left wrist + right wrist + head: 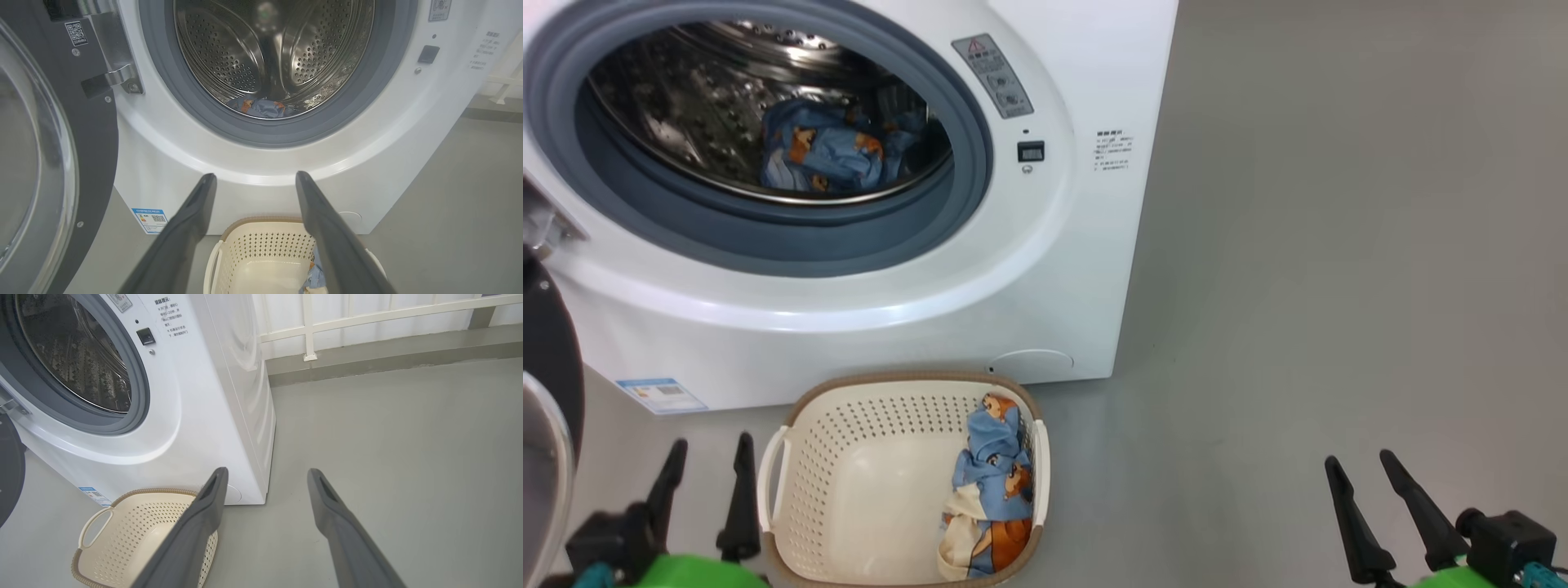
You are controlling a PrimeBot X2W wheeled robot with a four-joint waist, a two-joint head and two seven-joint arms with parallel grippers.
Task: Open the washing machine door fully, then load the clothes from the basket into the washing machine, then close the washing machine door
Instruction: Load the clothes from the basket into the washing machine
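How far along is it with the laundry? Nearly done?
About halfway. Done: the washing machine door stands wide open, and one bear-print garment lies inside the washing machine. In hand: nothing; the left gripper and right gripper are open and empty. To do: load the clothes lying in the basket, then close the door.
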